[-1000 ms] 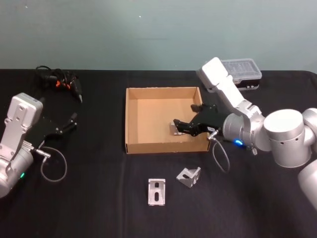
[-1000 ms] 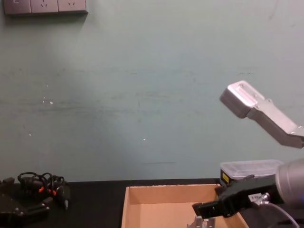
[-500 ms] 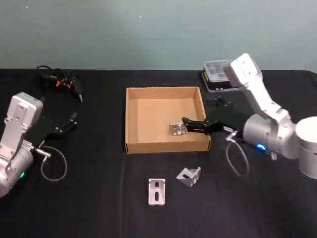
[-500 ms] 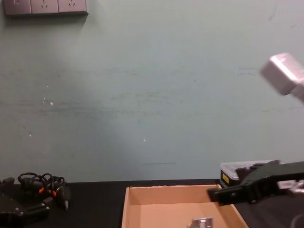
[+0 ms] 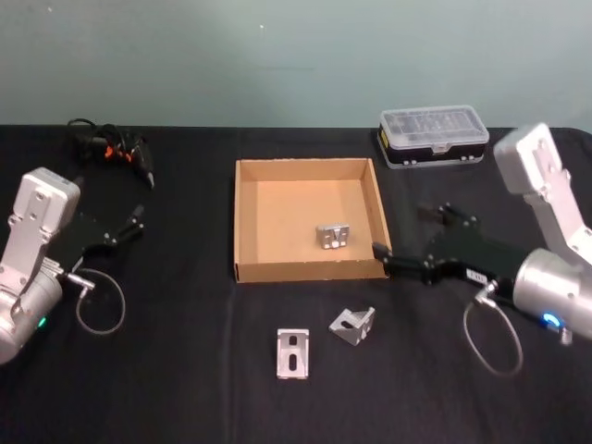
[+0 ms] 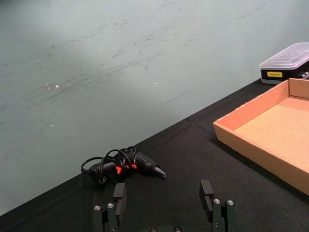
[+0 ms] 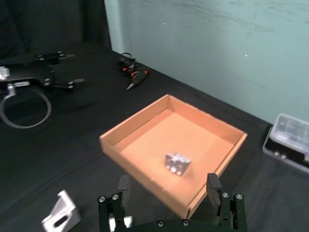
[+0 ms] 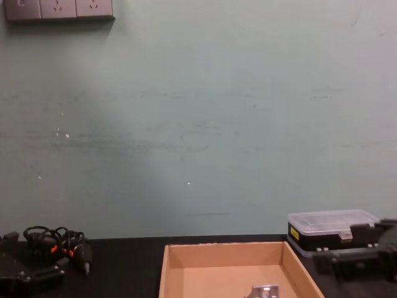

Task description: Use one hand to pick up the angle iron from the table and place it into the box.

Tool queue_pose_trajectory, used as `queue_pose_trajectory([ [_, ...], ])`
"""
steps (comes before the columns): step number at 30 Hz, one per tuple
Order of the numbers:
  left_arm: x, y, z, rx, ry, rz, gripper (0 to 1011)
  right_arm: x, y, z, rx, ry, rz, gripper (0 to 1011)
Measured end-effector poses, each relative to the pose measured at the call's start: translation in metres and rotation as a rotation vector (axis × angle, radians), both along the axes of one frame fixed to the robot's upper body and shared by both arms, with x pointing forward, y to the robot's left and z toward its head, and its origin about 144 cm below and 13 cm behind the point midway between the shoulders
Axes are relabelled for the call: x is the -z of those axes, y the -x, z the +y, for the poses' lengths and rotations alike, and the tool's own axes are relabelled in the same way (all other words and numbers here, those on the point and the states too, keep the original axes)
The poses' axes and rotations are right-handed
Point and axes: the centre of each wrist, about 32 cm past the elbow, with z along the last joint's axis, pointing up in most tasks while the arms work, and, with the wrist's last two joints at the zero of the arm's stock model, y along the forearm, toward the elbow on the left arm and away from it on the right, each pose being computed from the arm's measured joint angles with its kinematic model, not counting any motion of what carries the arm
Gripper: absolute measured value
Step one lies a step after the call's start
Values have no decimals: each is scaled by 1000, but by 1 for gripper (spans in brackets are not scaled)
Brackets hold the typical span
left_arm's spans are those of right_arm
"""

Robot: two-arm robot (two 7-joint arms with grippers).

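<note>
So, one angle iron [image 5: 333, 236] in the box [image 5: 305, 274] (two outside)

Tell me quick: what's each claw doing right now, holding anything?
Left claw: open, holding nothing, at the table's left side.
Right claw: open, holding nothing, by the box's near right corner.

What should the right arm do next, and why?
Probably swing the open right gripper toward the nearer silver angle iron on the black table, in front of the tan cardboard box. One angle iron lies inside the box, two lie outside, and that gripper holds nothing beside the box's front right corner. The left gripper is parked at left.
</note>
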Motion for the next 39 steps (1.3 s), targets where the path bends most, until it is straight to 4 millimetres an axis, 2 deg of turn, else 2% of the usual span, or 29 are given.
queue_pose_trajectory([
  [7,0,0,0,0,0,0,1000,7,30,-9,-44,5,34,1003],
  [16,0,0,0,0,0,0,1000,22,51,-14,-72,26,83,1003],
  [25,0,0,0,0,0,0,1000,39,56,-6,-86,63,115,1003],
  [39,0,0,0,0,0,0,1000,56,51,4,-83,88,132,1003],
])
